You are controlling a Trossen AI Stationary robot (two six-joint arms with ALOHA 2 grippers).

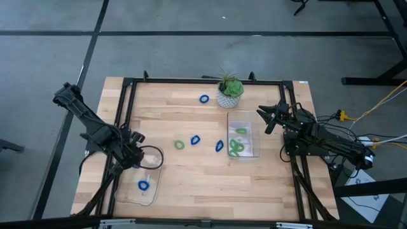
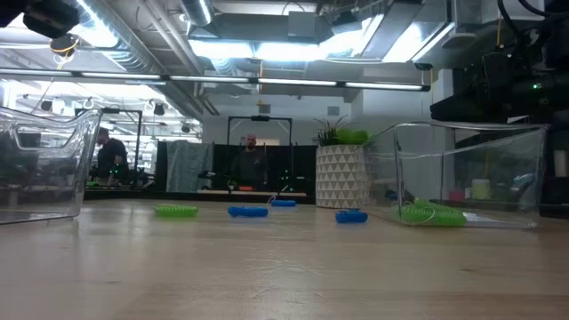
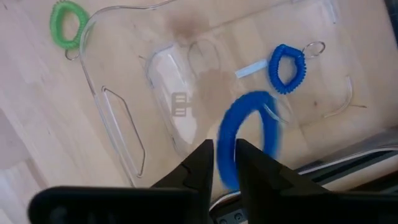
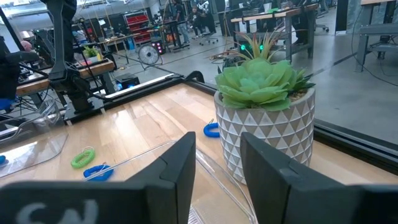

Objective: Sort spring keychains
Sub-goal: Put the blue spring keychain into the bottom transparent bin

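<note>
The left gripper [image 3: 221, 163] pinches a bright blue coiled plastic keychain [image 3: 249, 134] above a clear plastic tray [image 3: 155, 81]; another blue keychain [image 3: 286, 67] lies below it inside. The right gripper [image 4: 217, 165] hangs spread beside the white-potted green plant [image 4: 264, 118]. No writing is readable.

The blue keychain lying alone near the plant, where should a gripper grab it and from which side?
The blue keychain lies flat on the table, an open coil ring with bare wood all round. Probably best to come straight down from above and pinch one side of the coil, one finger inside the loop and one outside, on the side away from the plant.
</note>
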